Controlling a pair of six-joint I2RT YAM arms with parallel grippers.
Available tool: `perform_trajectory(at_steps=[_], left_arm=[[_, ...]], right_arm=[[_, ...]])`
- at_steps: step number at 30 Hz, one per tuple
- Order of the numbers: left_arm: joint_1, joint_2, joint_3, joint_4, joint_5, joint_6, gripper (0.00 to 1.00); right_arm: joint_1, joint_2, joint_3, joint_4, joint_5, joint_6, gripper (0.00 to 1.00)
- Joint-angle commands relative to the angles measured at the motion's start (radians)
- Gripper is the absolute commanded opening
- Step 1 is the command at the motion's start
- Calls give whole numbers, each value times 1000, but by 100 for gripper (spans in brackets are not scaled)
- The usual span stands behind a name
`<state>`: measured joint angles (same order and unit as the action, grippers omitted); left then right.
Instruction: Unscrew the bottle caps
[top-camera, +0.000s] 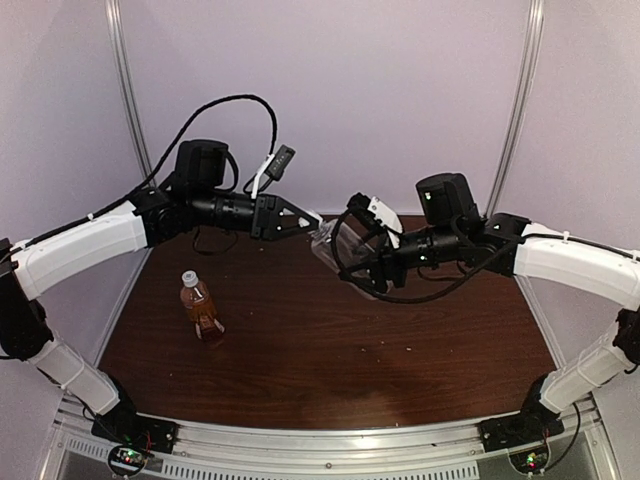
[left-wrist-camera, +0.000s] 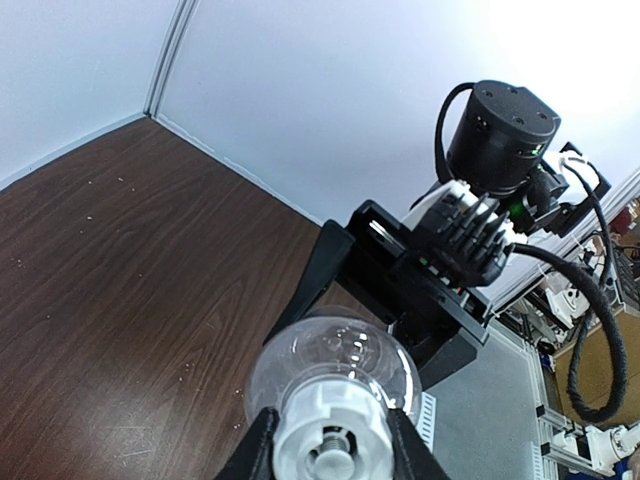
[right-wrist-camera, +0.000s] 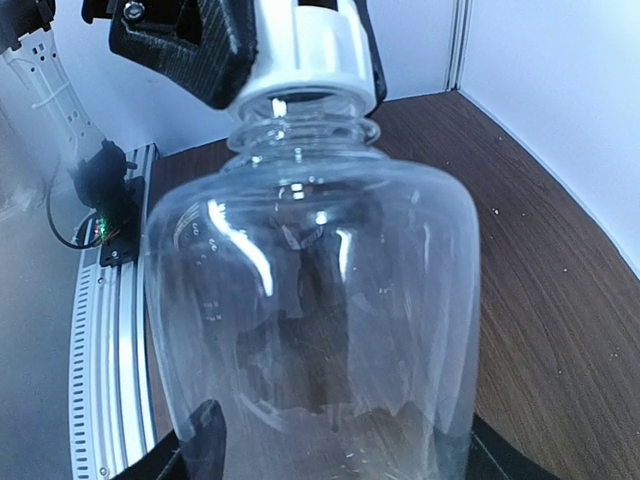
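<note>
The clear bottle is held in the air between the two arms, above the far middle of the table. My right gripper is closing on its body, which fills the right wrist view. My left gripper is shut on its white cap, with a finger on each side of the cap in the left wrist view. The amber bottle with a red label and a white cap stands upright on the left of the table, away from both grippers.
The brown table is bounded by a white wall and metal posts at the back and a metal rail at the near edge. Black cables hang from both arms.
</note>
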<state>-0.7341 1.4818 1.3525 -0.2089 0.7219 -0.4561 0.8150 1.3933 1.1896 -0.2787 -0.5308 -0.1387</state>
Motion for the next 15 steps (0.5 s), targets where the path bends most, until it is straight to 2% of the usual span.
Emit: perform_trajectory(at_steps=[1,4,5,7,10,15], left_arm=[[-7,-15,-16,81,50,-23,0],[-7,-18,-20,96,63,-25,0],[-6,-20,-22,101,64,-21,4],[-7,-25,-25,110,64,-14,18],[-6,-45,-43,157,73,-8,44],[-6,-83,-87,251,91,16,77]], right_arm=[[1,-8,9,21,51,-18,69],[1,-11,-4,39,40,-21,62],[1,-13,-14,48,34,-23,60],[1,-18,-33,75,18,-21,57],[1,-20,-48,104,-37,-5,54],[0,-29,-85,169,-138,34,51]])
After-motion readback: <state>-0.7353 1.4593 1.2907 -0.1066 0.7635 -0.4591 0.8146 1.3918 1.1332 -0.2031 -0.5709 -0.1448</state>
